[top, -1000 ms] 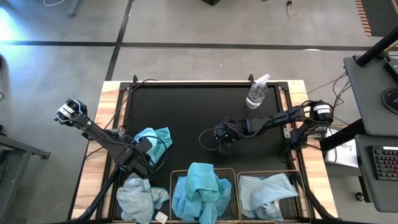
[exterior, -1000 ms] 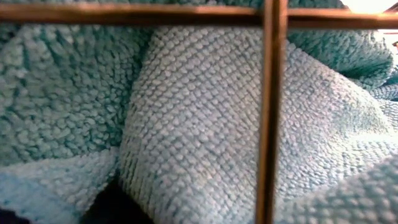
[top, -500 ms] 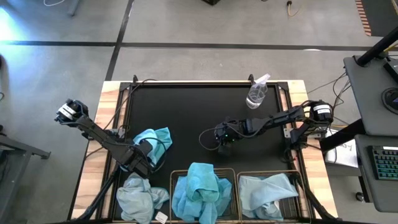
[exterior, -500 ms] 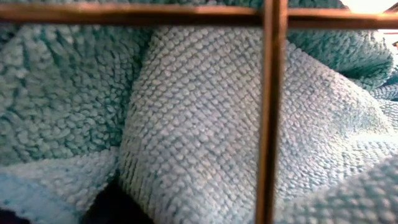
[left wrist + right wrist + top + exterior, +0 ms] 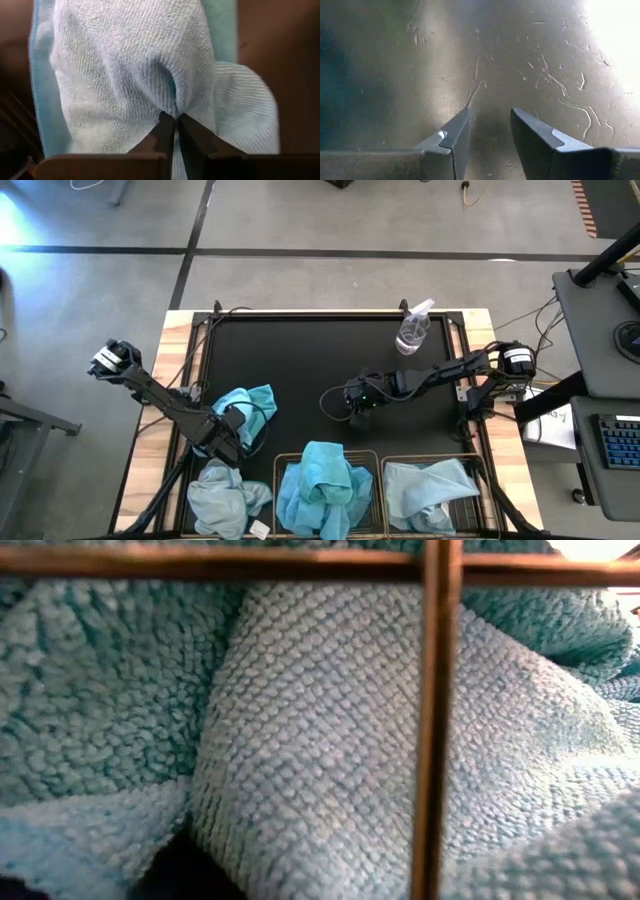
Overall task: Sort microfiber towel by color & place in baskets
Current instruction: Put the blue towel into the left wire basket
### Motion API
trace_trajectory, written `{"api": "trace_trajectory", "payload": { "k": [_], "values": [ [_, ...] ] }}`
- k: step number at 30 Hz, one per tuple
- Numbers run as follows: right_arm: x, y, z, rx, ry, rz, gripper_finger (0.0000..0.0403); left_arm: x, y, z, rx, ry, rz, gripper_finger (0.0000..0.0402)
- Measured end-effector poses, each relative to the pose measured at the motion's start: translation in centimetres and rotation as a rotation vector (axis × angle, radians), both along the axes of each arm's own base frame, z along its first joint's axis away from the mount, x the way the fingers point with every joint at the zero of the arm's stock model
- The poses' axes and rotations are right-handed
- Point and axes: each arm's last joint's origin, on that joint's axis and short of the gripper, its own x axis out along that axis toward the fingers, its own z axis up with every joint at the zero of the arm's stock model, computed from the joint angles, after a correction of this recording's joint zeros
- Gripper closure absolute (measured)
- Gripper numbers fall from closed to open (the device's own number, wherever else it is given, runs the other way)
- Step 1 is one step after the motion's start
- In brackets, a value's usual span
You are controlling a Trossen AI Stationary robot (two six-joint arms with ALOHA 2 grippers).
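My left gripper (image 5: pixel 228 442) stands at the near left, between a bright turquoise microfiber towel (image 5: pixel 248 402) and a pale grey-blue one (image 5: pixel 225 498), both lying on the table. Its body hides its fingertips from above. In its wrist view, my left gripper (image 5: pixel 176 122) is shut on a pale blue towel (image 5: pixel 125 65) with turquoise cloth at its edges. I cannot tell which of the two towels it is. My right gripper (image 5: pixel 355 408) hangs open over the bare mat (image 5: pixel 490 60). The two baskets (image 5: pixel 300 454) (image 5: pixel 470 460) stand at the near edge. My left gripper pinches a raised fold of the towel (image 5: pixel 172 106) between its two fingers, which point almost straight down from above. The cloth puckers into a crease where the fingertips (image 5: pixel 165 131) meet. The rest of the towel lies spread out below.
The left basket holds a turquoise towel (image 5: pixel 322 485) and the right one a pale towel (image 5: pixel 430 490). In the low view, towels (image 5: pixel 300 740) press against a basket wire (image 5: pixel 432 740). A clear spray bottle (image 5: pixel 413 328) stands at the far right of the black mat (image 5: pixel 300 350).
My left gripper has sunk a little toward the towels below it. The towels on the table and in the baskets lie as before.
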Motion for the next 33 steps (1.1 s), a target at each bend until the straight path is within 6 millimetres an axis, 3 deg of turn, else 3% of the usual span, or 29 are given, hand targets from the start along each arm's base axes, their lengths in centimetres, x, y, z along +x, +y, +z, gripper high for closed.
{"api": "trace_trajectory", "payload": {
  "k": [6, 21, 26, 33],
  "values": [
    [0.0, 0.0, 0.0, -0.001, -0.001, 0.000, 0.0268, 1.7, -1.1, 3.2, -0.045, -0.108, -0.018, 0.0400],
    [0.0, 0.0, 0.0, -0.001, -0.001, 0.001, 0.0268, 6.0, -3.4, 16.6, 0.086, -0.552, -0.267, 0.0401],
    [0.0, 0.0, 0.0, -0.006, 0.000, 0.007, 0.0268, 8.1, -4.9, 19.3, 0.142, -0.603, -0.396, 0.0401],
    [0.0, 0.0, 0.0, 0.005, 0.000, -0.008, 0.0268, 12.0, -8.1, 21.4, 0.185, -0.612, -0.562, 0.0402]
  ]
}}
